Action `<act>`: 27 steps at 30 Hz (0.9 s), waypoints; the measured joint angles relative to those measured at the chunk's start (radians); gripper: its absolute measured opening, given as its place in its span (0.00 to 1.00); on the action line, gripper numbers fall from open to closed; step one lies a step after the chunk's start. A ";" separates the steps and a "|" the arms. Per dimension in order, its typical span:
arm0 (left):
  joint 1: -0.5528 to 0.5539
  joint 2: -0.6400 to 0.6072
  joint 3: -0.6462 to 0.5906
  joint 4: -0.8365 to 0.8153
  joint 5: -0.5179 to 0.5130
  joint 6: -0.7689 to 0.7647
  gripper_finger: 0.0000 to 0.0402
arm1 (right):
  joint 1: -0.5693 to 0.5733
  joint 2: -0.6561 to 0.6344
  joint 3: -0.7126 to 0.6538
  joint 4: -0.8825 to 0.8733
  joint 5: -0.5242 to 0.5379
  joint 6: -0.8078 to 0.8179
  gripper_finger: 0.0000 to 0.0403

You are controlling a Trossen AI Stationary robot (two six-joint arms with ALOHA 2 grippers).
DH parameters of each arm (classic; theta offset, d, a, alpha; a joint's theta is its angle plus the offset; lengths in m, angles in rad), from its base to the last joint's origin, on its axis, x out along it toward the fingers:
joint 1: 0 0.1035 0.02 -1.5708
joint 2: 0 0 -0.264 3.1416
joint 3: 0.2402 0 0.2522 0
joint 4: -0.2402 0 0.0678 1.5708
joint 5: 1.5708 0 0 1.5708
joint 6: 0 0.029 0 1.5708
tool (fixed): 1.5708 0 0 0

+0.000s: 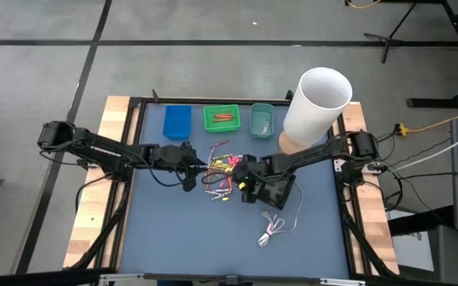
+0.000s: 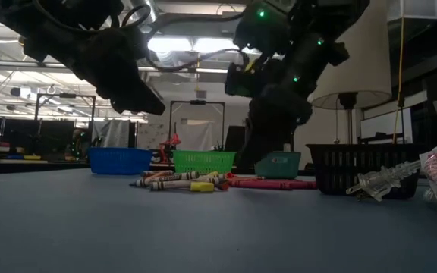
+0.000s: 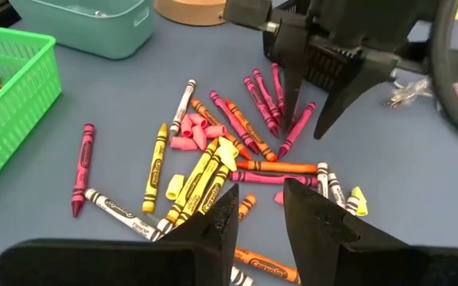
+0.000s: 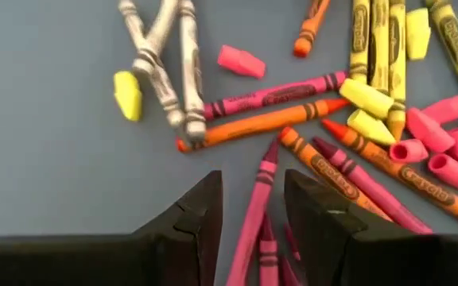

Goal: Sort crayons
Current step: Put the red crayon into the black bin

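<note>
Many crayons point(image 1: 223, 171) in pink, red, orange, yellow and white lie loose in a heap on the blue mat; they also show in the left wrist view point(image 3: 213, 159) and the right wrist view point(image 4: 356, 103). My left gripper point(image 3: 257, 210) is open and hangs above the heap's left side, clear of the table point(image 2: 144, 98). My right gripper point(image 4: 251, 214) is open and low at the heap's right side point(image 1: 241, 171). Its two fingers stand on either side of a pink crayon point(image 4: 254, 210) that lies flat on the mat; this crayon also shows in the left wrist view point(image 3: 296, 127).
At the far edge stand a blue tray point(image 1: 176, 121), a green tray point(image 1: 222, 117) holding orange crayons, and a teal tray point(image 1: 261, 119). A tall white cylinder point(image 1: 316, 107) stands at the far right. A black basket point(image 1: 277, 191) and a coiled white cable point(image 1: 273, 230) lie near the right arm.
</note>
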 joint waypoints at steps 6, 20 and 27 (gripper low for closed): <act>0.000 0.000 0.000 0.001 0.000 -0.001 0.22 | 0.000 0.037 0.000 0.001 0.020 -0.001 0.34; 0.000 0.000 0.000 0.000 0.001 -0.002 0.21 | 0.000 0.053 0.001 0.005 0.002 0.000 0.34; 0.000 0.000 0.000 -0.001 0.002 -0.002 0.21 | 0.000 0.077 0.005 0.009 -0.026 0.000 0.34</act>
